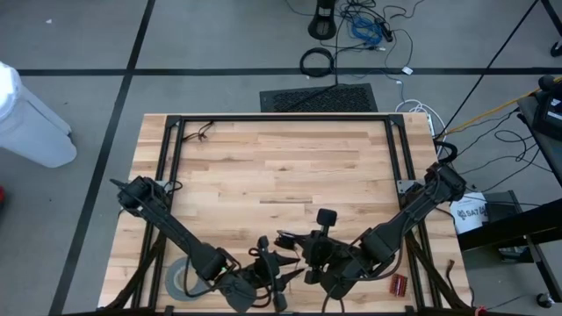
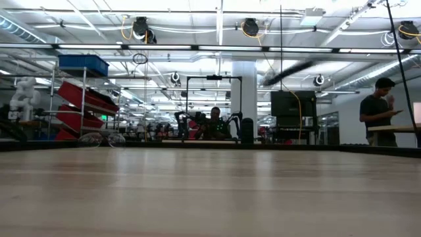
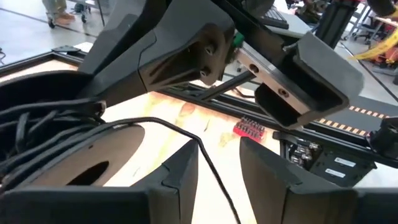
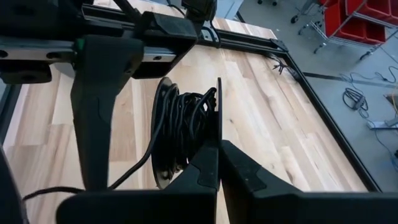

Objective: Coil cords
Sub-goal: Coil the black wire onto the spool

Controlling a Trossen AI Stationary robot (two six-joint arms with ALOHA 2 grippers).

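The cord is a thin dark wire wound on a small black round disc spool [image 4: 183, 127], which also shows in the left wrist view [image 3: 59, 140]. Both grippers meet above the table's near edge, around its middle. My right gripper [image 4: 217, 163] [image 1: 306, 256] is shut on the spool. My left gripper [image 3: 217, 168] [image 1: 274, 272] stands open right beside the spool. A loose length of the wire [image 3: 208, 162] leaves the coil and runs through the gap between the left fingers. The low view shows neither gripper nor the cord. My right gripper pinches the rim of one of the spool's flat discs [image 4: 218, 127] between its two fingers, at their free ends. The spool stands on edge beyond the fingertips, lifted clear of the wood, with the coil beside the held disc. My left gripper has the loose wire passing close by one finger [image 3: 183, 168]; whether it touches, I cannot tell.
A wide grey tape roll [image 1: 180, 279] lies at the near left under the left arm. A small red part [image 1: 399, 283] lies at the near right. Black frame rails [image 1: 281, 118] border the table. The wooden top [image 1: 281, 167] is bare toward the middle and far edge.
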